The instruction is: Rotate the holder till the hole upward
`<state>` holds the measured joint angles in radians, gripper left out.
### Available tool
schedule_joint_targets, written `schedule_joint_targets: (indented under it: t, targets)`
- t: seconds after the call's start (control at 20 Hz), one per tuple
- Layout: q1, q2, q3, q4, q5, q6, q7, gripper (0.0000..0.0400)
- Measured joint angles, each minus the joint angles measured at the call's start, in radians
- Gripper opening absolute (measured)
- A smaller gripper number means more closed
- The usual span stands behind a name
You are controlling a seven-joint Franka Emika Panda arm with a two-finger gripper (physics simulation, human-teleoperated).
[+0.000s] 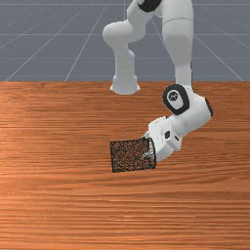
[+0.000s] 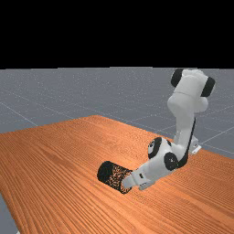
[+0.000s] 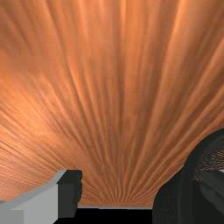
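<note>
Orange-brown counter [image 1: 53, 210] spreads across the near part of the front view, its grain running left to right. The white and grey arm [image 1: 178, 39] comes in from the far side and bends down toward the front view's right of the holder [image 1: 128, 155]. That holder is a black mesh cylinder with darker bands at its ends, and the wood shows through its weave.

It lies on its side on the counter, near the middle of the front view. Its long axis runs nearly left to right there, and the open end faces the front view's right, toward the gripper [image 1: 146, 145]; the hole points sideways rather than upward.

The counter's far edge is well apart from the holder, near the arm's base [image 1: 124, 87]. Bare wood stretches widely on the front view's left and near sides, giving room for moving.

Smallest are the jaws, parted and gripping nothing: in the wrist view one is at the holder's mouth, inside the rim, and the other stands outside, apart from the mesh.
</note>
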<state>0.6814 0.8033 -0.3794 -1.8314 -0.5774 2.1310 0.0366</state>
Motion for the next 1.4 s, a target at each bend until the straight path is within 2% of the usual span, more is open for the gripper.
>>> schedule_joint_targets:
  t: [0.1,0.15,0.2,0.25,0.3,0.35,0.4,0.45,0.5,0.55,0.6,0.7,0.75,0.8,0.85,0.9,0.95,1.0,1.05,1.1,1.15,1.2,1.25,1.3,1.35,1.4]
  targets:
    - [-0.009,-0.006,-0.015,-0.023,-0.018,0.023,-0.002,0.0400]
    - [-0.011,-0.004,-0.023,-0.026,-0.026,0.025,-0.001,0.0263]
    - [-0.014,-0.012,-0.026,-0.031,-0.029,0.036,-0.004,0.0172]
    - [-0.013,-0.015,-0.029,-0.032,-0.033,0.039,-0.003,0.0144]
    - [-0.008,-0.013,-0.034,-0.028,-0.038,0.032,0.000,0.0178]
    - [-0.006,-0.012,-0.037,-0.026,-0.041,0.029,0.002,0.0119]
    - [-0.012,-0.019,-0.033,-0.035,-0.037,0.045,-0.003,0.0139]
    - [-0.010,-0.016,-0.033,-0.032,-0.037,0.041,-0.001,0.0123]
    - [-0.016,-0.023,-0.027,-0.041,-0.031,0.055,-0.007,0.0169]
    - [-0.021,-0.045,-0.025,-0.076,-0.048,0.107,-0.021,0.0165]
    - [-0.056,-0.070,-0.001,-0.087,0.004,0.131,-0.054,0.0165]
    - [-0.093,-0.113,0.028,-0.120,0.046,0.171,-0.111,0.0173]
    - [-0.130,-0.147,0.060,-0.159,0.084,0.222,-0.158,0.0183]
    - [-0.161,-0.180,0.087,-0.181,0.141,0.223,-0.219,0.0199]
    - [-0.163,-0.217,0.088,-0.231,0.132,0.262,-0.220,0.0200]
    - [-0.217,-0.263,0.144,-0.296,0.219,0.302,-0.299,0.0236]
    - [-0.294,-0.306,0.205,-0.299,0.446,0.214,-0.516,0.0313]
    - [-0.247,-0.360,0.165,-0.326,0.415,0.208,-0.502,0.0206]
    - [-0.211,-0.406,0.127,-0.339,0.389,0.194,-0.488,0.0152]
    - [-0.252,-0.428,0.145,-0.308,0.592,0.041,-0.688,0.0169]
    - [-0.237,-0.472,0.115,-0.310,0.619,0.006,-0.718,0.0123]
    - [-0.228,-0.521,0.097,-0.356,0.646,0.030,-0.767,0.0110]
    - [-0.209,-0.557,0.065,-0.411,0.687,0.008,-0.806,0.0144]
    - [-0.185,-0.601,0.034,-0.470,0.702,0.012,-0.823,0.0126]
    - [-0.157,-0.644,-0.005,-0.531,0.715,0.015,-0.843,0.0147]
    - [-0.120,-0.688,-0.053,-0.593,0.727,0.018,-0.864,0.0148]
